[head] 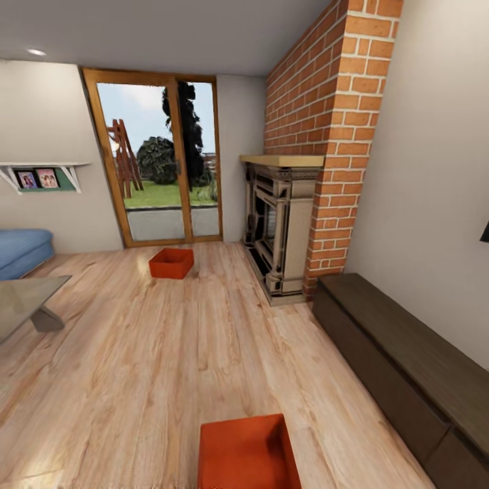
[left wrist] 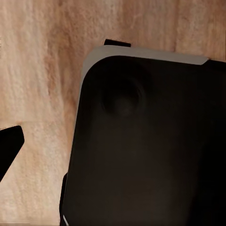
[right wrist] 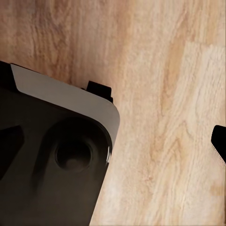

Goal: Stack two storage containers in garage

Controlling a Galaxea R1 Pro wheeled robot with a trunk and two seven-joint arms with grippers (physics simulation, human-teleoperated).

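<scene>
Two red-orange storage containers sit on the light wood-plank floor [head: 136, 353] of the living room, well apart from each other. The near container [head: 248, 451] lies at the lower edge of the head view, open side up, cut off by the frame. The far container [head: 172, 263] rests in front of the wood-framed glass doors [head: 163, 163], also open side up, nothing in it that can be made out. Red brick chimney [head: 333, 122] with the fireplace [head: 278, 231] stands right of the far bin; a dark low cabinet [head: 407, 367] runs along the right wall. Blue sofa [head: 24, 250] and a glass table [head: 24, 302] at left, wall shelf with photos [head: 41, 178] above. Left wrist view: dark robot base [left wrist: 150, 146] over plank floor, one black fingertip [left wrist: 9, 148] at the edge. Right wrist view: same dark base [right wrist: 52, 160], a black fingertip [right wrist: 220, 141] at the edge. Cannot tell how far either gripper is spread; neither touches or holds a container.
</scene>
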